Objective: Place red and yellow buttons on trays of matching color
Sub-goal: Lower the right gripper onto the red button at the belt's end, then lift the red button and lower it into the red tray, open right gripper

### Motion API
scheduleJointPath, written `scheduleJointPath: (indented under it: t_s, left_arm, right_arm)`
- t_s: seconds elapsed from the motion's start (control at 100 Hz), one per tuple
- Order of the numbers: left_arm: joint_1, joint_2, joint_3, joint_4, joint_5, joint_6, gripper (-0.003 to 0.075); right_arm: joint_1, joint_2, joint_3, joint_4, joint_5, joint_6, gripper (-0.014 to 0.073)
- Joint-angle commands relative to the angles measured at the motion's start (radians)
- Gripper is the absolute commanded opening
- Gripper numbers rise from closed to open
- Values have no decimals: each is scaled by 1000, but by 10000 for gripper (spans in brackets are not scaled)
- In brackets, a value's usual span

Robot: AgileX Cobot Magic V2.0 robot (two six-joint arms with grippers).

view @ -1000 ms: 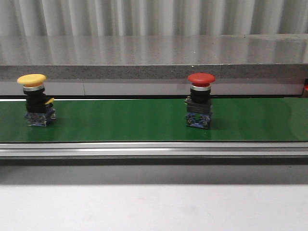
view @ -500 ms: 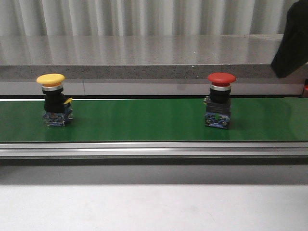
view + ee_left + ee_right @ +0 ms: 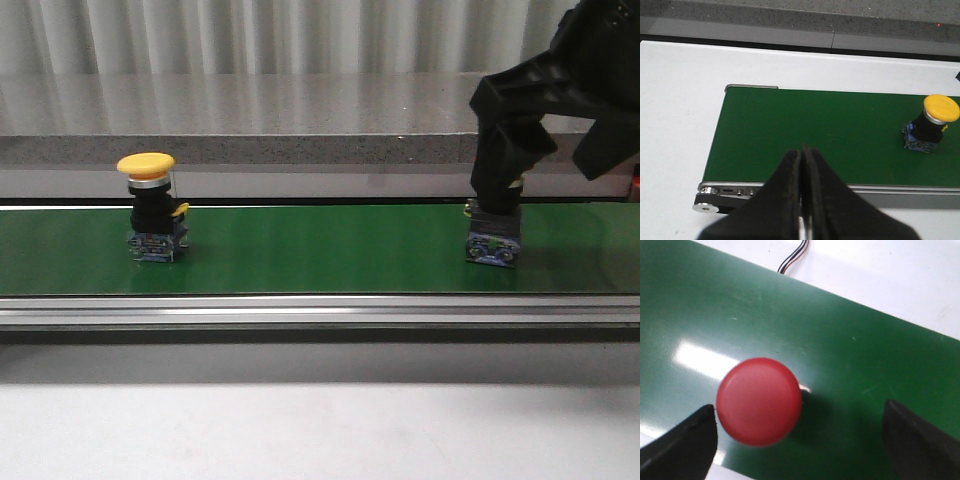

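Both buttons have ridden rightward on the belt (image 3: 300,250); right gripper (image 3: 800,440) has dropped, jaws apart, over the red button (image 3: 759,401), ready to grasp. Left gripper (image 3: 803,200) stays closed, away from the yellow button (image 3: 150,205).

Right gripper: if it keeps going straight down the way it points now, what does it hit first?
Most likely the red button: the right gripper is open, with the cap between its fingers but off-centre, close to one finger. That finger may touch the cap before the green belt.
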Motion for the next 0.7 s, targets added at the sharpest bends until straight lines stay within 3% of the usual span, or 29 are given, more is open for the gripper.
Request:
scheduleJointPath:
  t_s: [0.0,0.12,0.24,0.34,0.5,0.69]
  left_arm:
    - [-7,-1,-27,-10,-77,-3,-20]
    - [-7,-1,-27,-10,-77,-3,-20]
    - [-7,-1,-27,-10,-77,-3,-20]
    - [-7,-1,-27,-10,-77,-3,-20]
    - [-7,-1,-27,-10,-77,-3,-20]
    - [-7,-1,-27,-10,-77,-3,-20]
  right_arm:
    - [-1,-2,-43,-8,-68,-6,650]
    - [-1,29,-53,-8,-73,-6,530]
    - [-1,36,-56,-9,-42,-6,287]
    - [-12,28,-81,-13,23,-6,160]
    - [-72,4,-187,-30,159,-6,142]
    - [-232,-16,-348,-36,281,-32,142]
